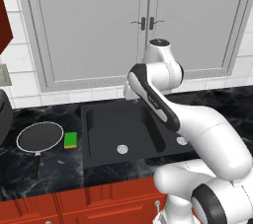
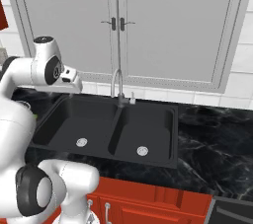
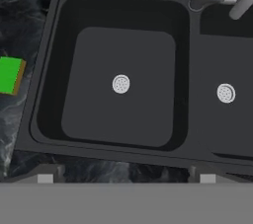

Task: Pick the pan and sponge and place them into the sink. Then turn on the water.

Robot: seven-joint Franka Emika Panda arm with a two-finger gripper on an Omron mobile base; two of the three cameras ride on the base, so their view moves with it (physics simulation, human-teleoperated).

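Over the left basin of the sink (image 3: pixel 44 70) the gripper (image 3: pixel 126 174) hangs with its fingers spread wide and empty. The pan (image 1: pixel 40 136) and sponge (image 1: pixel 70 140) sit on the counter (image 1: pixel 54 168) just left of the sink, probably next up.

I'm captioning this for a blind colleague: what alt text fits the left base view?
A white robot arm reaches over an empty black double-basin sink set in a dark marble counter. Left of the sink lie a round dark pan, handle toward the counter's front edge, and a small green sponge between the pan and the sink. Grey cabinet doors hang behind.
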